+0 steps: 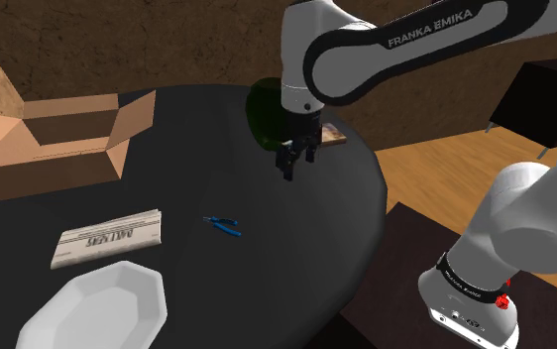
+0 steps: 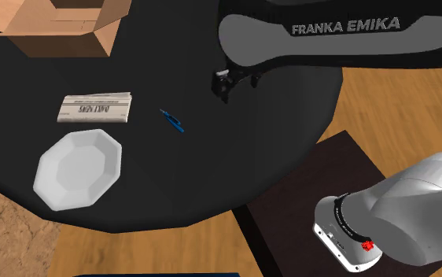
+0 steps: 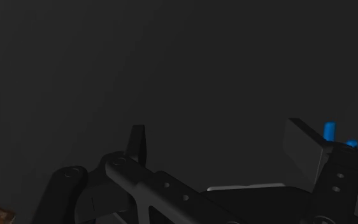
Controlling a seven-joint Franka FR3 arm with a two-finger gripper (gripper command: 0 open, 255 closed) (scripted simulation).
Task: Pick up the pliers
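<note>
On the round black table point(image 1: 267, 283), the all-black two-finger gripper point(image 1: 293, 172) is hanging with its fingers spread apart, gripping nothing. Between it and the folded grey newspaper point(image 1: 108, 238), the small blue-handled pliers point(image 1: 223, 226) are lying flat. They're probably light, stiff and a bit slippery, so I'm thinking pinch across both handles near the pivot.
</note>
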